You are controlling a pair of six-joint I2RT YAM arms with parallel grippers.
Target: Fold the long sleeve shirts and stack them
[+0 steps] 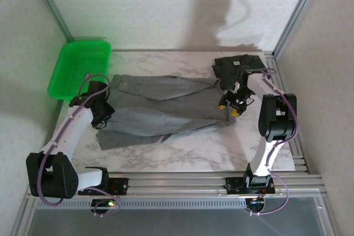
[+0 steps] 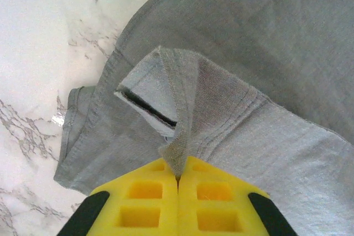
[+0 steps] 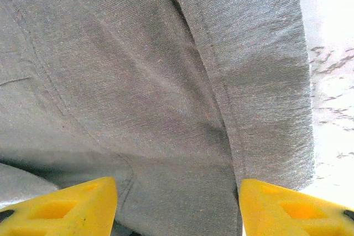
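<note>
Top external view: the dark shirt sits as a compact bundle at the far right of the table, so I judge it already folded, though how neatly is hard to tell. The grey shirt lies stretched flat across the middle, long and wide, with some layers overlapping. Its folding looks barely begun, and the stacking is not yet done. The green tray stands at the far left corner, apart from both shirts. The left pincer is at the grey shirt's left end and the right pincer at its right end, near the dark bundle.

Left wrist view: the left pincer has its yellow jaws pressed together on a raised pleat of the grey shirt, at a hemmed edge. The cloth peaks up into the jaws, and the rest spreads away over the marble.

Right wrist view: the right pincer stands with its jaws apart and nothing between them. The grey shirt lies right under it, a seamed edge running down between the two tips, and bare table shows on the right. Whether the tips touch the cloth I cannot tell.
</note>
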